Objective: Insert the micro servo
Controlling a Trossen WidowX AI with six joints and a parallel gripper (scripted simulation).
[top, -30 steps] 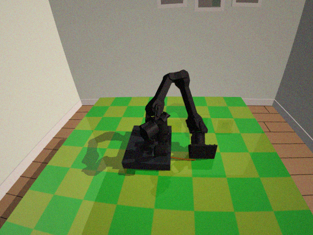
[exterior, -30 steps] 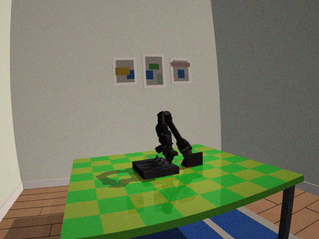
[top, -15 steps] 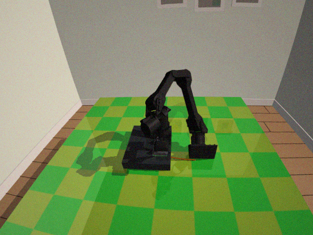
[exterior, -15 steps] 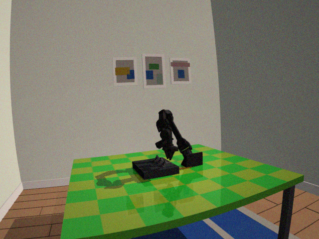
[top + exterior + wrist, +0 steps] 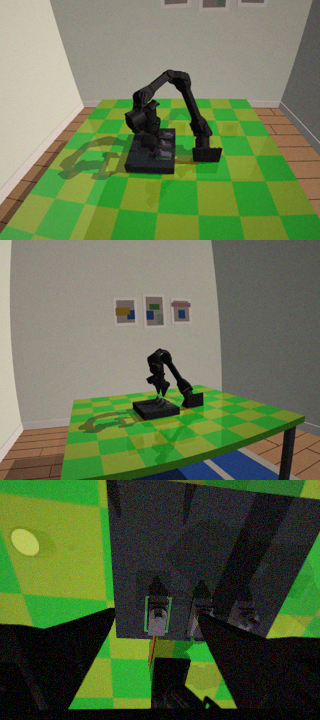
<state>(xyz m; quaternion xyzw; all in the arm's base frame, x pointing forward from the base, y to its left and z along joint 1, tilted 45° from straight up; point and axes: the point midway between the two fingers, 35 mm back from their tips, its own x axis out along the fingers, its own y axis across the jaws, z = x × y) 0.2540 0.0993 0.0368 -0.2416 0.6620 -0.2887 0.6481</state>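
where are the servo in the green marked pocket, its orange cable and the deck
servo point(image 5: 157, 620): wrist view, on its pale top face
orange cable point(image 5: 186, 162): top view, mid-length on the table
deck point(image 5: 143, 161): top view, bare front part of its top

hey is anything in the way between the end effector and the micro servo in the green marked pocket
Nothing visible. The end effector hangs open above the micro servo, which sits inside the green-outlined pocket at the deck's edge.
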